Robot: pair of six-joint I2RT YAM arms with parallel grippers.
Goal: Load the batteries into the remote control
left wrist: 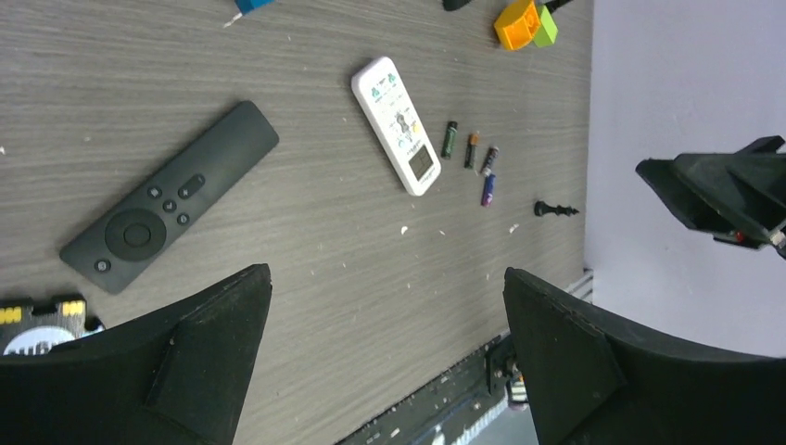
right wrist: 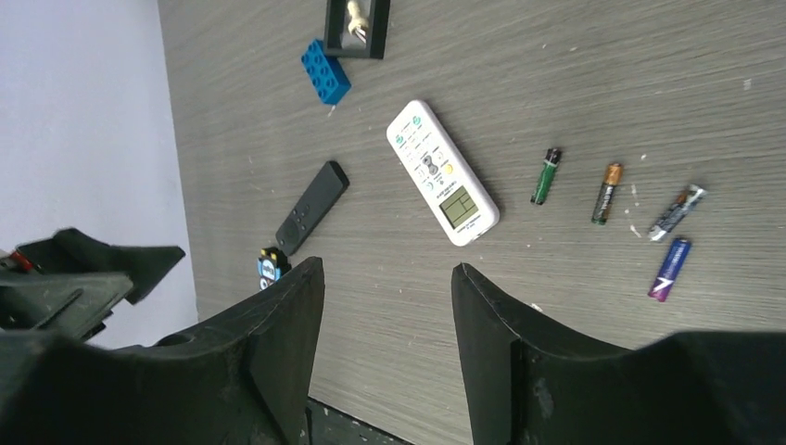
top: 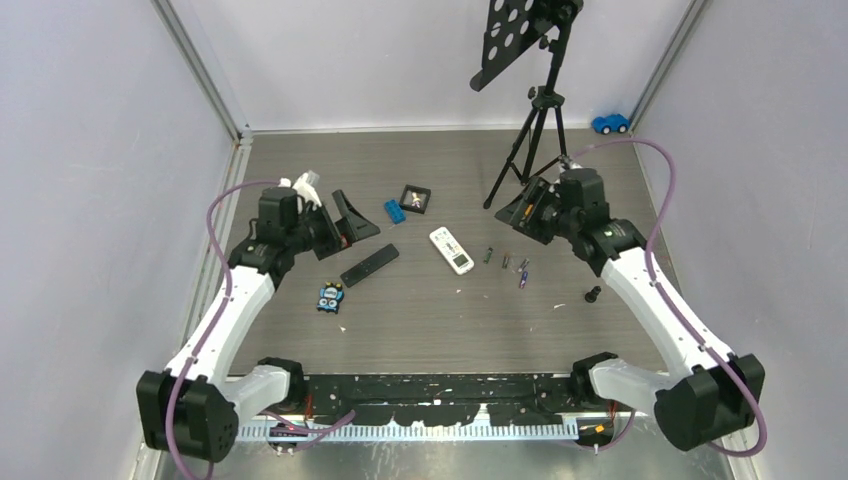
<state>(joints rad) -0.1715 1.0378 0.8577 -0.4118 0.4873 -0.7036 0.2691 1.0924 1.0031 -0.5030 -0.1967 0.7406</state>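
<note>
Presently both arms hang above the table with nothing in their grasp: the left gripper [left wrist: 385, 278] has its jaws spread wide, and the right gripper [right wrist: 387, 269] stands partly open around empty air. Four batteries [right wrist: 606, 193] lie in a loose row on the wood, none touching another, just to the right of the white remote [right wrist: 443, 173], which lies face up. A black remote [left wrist: 171, 197] rests well apart on the left, nearer the left gripper.
</note>
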